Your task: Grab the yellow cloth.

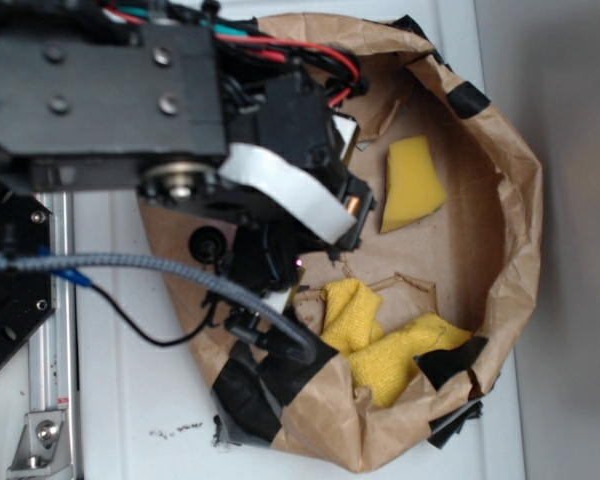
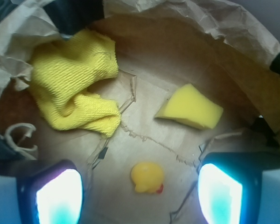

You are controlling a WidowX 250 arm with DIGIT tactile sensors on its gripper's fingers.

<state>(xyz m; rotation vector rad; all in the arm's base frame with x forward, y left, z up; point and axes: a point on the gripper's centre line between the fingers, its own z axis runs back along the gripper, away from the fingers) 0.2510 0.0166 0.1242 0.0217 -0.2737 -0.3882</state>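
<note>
The end effector (image 2: 140, 191) hangs with its fingers (image 2: 60, 196) spread wide and empty, a duck (image 2: 147, 177) on the paper bag (image 2: 186, 28) floor between them. Beyond lies a sponge (image 2: 191, 112) to the right. The cloth (image 2: 77, 79) sits crumpled at upper left, against the bag's wall.

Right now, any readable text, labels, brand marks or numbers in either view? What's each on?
None readable in either view.
Yellow cloth, sponge wedge, rubber duck, brown paper bag: no print.
Robot arm: no legible marking.
Dark specks on the white table: too small to tell if text.
</note>
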